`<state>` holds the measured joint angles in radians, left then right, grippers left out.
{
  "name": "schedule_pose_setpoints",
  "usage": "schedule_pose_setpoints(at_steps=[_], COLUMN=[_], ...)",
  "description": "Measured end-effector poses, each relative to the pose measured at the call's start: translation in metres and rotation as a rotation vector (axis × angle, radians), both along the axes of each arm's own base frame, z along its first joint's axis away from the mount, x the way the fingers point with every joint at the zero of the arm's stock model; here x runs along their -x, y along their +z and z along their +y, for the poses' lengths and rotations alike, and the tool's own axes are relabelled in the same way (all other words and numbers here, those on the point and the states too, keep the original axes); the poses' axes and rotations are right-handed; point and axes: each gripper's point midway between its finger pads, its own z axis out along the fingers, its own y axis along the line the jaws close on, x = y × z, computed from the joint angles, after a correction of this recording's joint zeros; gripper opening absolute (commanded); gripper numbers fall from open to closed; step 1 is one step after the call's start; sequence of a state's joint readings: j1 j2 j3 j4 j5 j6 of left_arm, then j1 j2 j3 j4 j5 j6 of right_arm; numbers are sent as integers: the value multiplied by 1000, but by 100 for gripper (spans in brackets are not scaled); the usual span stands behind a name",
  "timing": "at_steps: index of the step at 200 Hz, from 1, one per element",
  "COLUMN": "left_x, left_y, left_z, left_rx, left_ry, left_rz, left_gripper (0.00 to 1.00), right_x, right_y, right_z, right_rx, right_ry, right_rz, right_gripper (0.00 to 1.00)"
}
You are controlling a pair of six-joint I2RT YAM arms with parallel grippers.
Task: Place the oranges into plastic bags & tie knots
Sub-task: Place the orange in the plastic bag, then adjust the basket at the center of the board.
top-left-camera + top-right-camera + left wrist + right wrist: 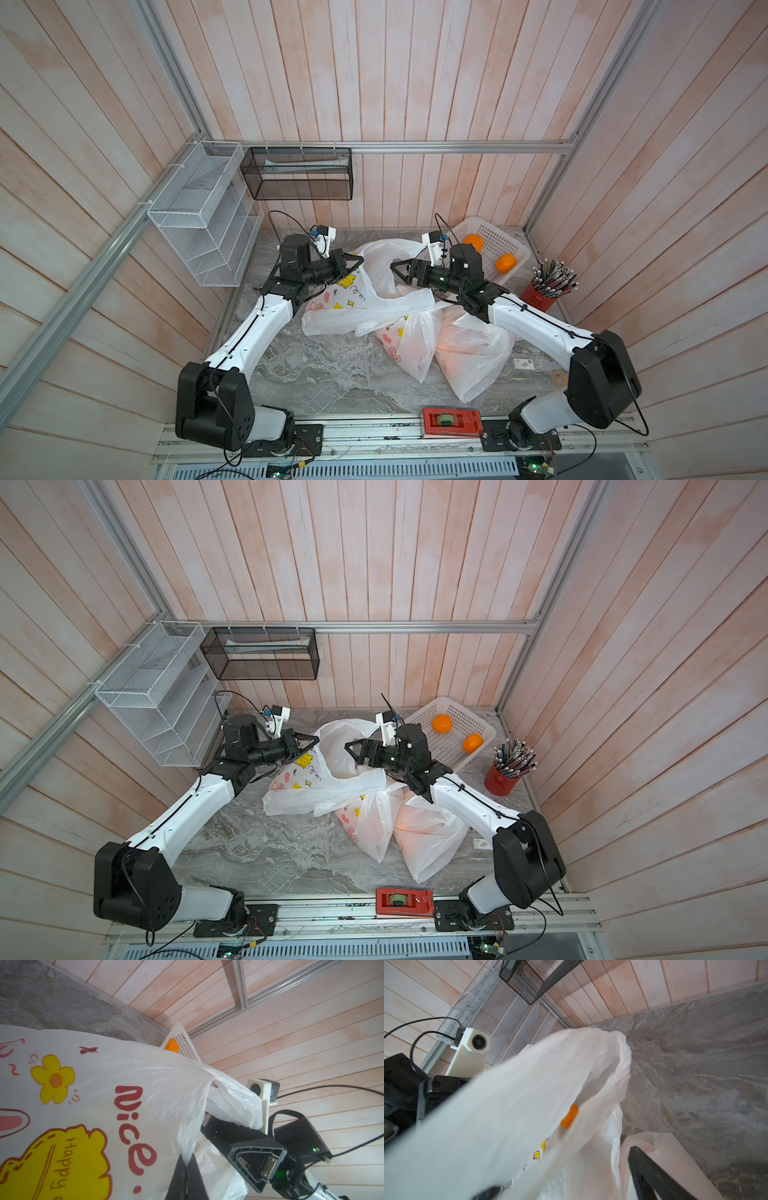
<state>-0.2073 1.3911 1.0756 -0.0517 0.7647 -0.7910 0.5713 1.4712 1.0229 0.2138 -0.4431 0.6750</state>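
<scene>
Left gripper (360, 262): jaws pressed together on the rim of the printed bag (345, 301), with the film pinched between the fingers (187, 1184) (seen best in the left wrist view). Right gripper (395, 271): jaws spread, nothing held, set at the opposite side of the bag's open mouth.

Contents:
- One orange (569, 1116) is seen inside that bag, blurred.
- In the white perforated basket (494, 239), a far orange (473, 242) and a near orange (505, 263) are recorded.
- Two filled bags (409, 349) lie on the table (324, 374), and an orange tint shows through their film.
- A red cup (540, 296) is packed with pencils.

Both arms are extended from the front rail. The forearms are angled inward and the wrists are level, so the grippers face each other across the bag.
</scene>
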Motion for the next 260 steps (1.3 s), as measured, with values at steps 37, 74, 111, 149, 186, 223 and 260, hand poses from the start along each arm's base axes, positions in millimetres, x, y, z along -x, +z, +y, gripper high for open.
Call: schedule_pose_setpoints(at_steps=[37, 74, 111, 149, 186, 223, 260], left_x=[-3, -5, -6, -6, -6, -6, -5], left_y=[-7, -8, -9, -9, -9, -9, -8], left_z=[7, 13, 15, 15, 15, 15, 14], left_rx=[-4, -6, -9, -9, -11, -13, -10], left_ry=[31, 49, 59, 59, 57, 56, 48], left_rz=[15, 15, 15, 15, 13, 9, 10], left_gripper=[0, 0, 0, 0, 0, 0, 0], right_x=[8, -1, -40, -116, -179, -222, -254], right_y=[-11, 20, 32, -2, -64, -115, -140], right_z=[-26, -76, -151, -235, -283, -300, -302], right_rx=[38, 53, 126, 274, 342, 337, 291], right_ry=[-49, -155, -324, -513, -586, -612, -639], right_rz=[34, -35, -72, -19, 104, 201, 252], right_gripper=[94, 98, 98, 98, 97, 95, 95])
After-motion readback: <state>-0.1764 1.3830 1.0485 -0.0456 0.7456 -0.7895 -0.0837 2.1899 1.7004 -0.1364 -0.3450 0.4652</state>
